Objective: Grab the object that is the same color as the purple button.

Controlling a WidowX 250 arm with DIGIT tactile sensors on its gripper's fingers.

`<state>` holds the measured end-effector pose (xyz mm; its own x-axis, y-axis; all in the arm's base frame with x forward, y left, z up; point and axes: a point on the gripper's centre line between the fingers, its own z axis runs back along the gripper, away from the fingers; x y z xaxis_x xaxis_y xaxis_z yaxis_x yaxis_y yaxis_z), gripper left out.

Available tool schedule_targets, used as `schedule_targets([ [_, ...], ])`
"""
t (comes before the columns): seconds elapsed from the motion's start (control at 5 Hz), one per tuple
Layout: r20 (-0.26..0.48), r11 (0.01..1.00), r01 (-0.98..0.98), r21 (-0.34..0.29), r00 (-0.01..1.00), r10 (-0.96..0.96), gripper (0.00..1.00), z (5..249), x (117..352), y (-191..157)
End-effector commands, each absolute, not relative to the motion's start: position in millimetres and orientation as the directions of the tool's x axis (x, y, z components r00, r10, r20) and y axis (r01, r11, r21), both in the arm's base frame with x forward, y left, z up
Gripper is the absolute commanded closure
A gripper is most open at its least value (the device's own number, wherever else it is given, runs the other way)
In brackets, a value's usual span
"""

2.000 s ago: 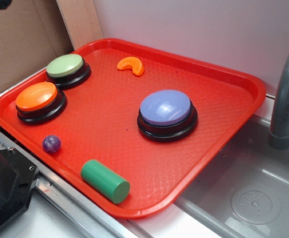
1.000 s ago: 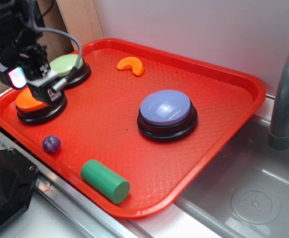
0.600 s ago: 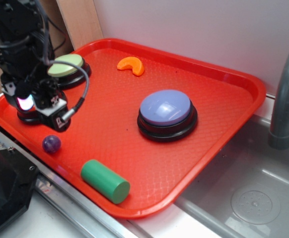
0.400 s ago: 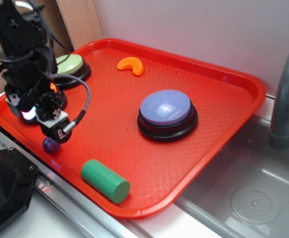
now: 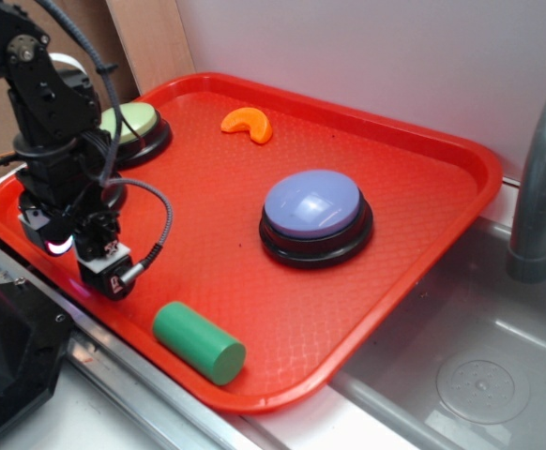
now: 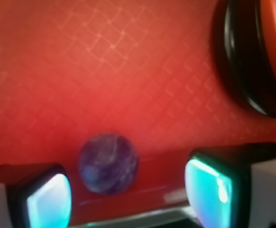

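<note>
In the wrist view the small dark-purple ball (image 6: 108, 163) lies on the red tray (image 6: 128, 71) between the two fingertips of the wide-open, empty pincer (image 6: 128, 190), nearer the left-hand one, so closing looks likely to catch it.

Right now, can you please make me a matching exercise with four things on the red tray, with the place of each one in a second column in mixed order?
Things:
1. purple ball
2. purple button
3. orange slice
4. green cylinder

Places:
A. near the tray's far rim
B. between the open gripper's fingers
C. lying on its side by the near rim
D. about the middle of the tray

Pairs: 1-B, 2-D, 3-A, 4-C
</note>
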<state>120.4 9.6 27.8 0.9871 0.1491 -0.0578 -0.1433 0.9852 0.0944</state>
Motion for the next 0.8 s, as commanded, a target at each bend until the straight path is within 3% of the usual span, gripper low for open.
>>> schedule_targets([
  [0.0,-0.037,0.986,-0.144,0.084,0.988,0.147,0.00,19.7,123.2,17.0],
  [0.2,-0.042,0.985,-0.152,0.080,0.987,0.156,0.57,14.8,122.4,17.7],
  [0.4,-0.028,0.981,-0.177,0.084,0.983,0.180,1.00,14.2,121.9,20.5],
  [0.6,-0.004,0.973,-0.214,0.086,0.977,0.215,1.00,16.9,120.5,22.9],
])
